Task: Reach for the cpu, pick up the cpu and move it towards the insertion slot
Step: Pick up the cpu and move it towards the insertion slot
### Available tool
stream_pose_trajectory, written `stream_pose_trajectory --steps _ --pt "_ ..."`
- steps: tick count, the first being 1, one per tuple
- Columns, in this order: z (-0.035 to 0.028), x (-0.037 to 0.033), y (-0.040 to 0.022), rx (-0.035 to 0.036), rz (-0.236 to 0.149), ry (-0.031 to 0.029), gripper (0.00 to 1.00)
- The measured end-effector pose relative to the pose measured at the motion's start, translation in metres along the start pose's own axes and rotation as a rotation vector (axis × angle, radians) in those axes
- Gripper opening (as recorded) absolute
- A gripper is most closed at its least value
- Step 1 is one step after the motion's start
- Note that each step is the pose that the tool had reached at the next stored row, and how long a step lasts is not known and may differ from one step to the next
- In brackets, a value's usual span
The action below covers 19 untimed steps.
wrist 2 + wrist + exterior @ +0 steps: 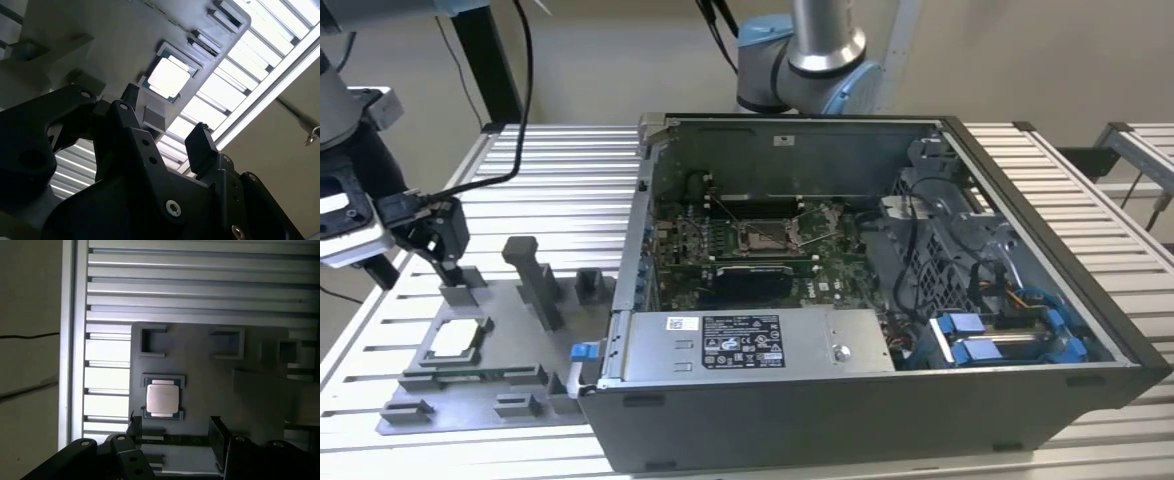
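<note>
Dim wrist views — glaring table slats (pixel 232 80)

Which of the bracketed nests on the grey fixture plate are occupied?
The nest nearest the open gripper: the cpu lies flat in it, silvery top up. The nest beside it holds a thin green memory stick; the other nests, farther along the grey fixture plate, are bare.

We're on a robotics lab bench, folks, and the signs are everywhere. A slatted aluminium table (pixel 560 170) carries an open computer case (pixel 854 420), its motherboard (pixel 720 255) bare and the insertion slot (pixel 761 237) on show. Behind the case rises a robot arm (pixel 801 55) with grey and blue joints. Toward the table's near corner, on the exterior view's left, lies a grey fixture plate (pixel 507 345) with moulded blocks, the cpu (pixel 458 338) nested in it. Black cables (pixel 520 110) trail over the far edge, and there's a plain beige wall (pixel 587 50) beyond.
</note>
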State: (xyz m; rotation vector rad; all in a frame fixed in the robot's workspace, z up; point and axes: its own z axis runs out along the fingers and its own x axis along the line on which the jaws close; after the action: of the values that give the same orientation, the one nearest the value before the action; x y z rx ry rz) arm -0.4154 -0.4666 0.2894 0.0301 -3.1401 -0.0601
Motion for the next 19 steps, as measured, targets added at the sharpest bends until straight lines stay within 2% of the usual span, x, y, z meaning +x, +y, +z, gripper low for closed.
stream_pose_trajectory --steps 11,19 --pt "0.0112 0.0022 -0.0004 0.0001 0.0 0.0002 1.0" --pt "0.0117 0.0022 -0.0004 0.0 0.0 0.0001 1.0"
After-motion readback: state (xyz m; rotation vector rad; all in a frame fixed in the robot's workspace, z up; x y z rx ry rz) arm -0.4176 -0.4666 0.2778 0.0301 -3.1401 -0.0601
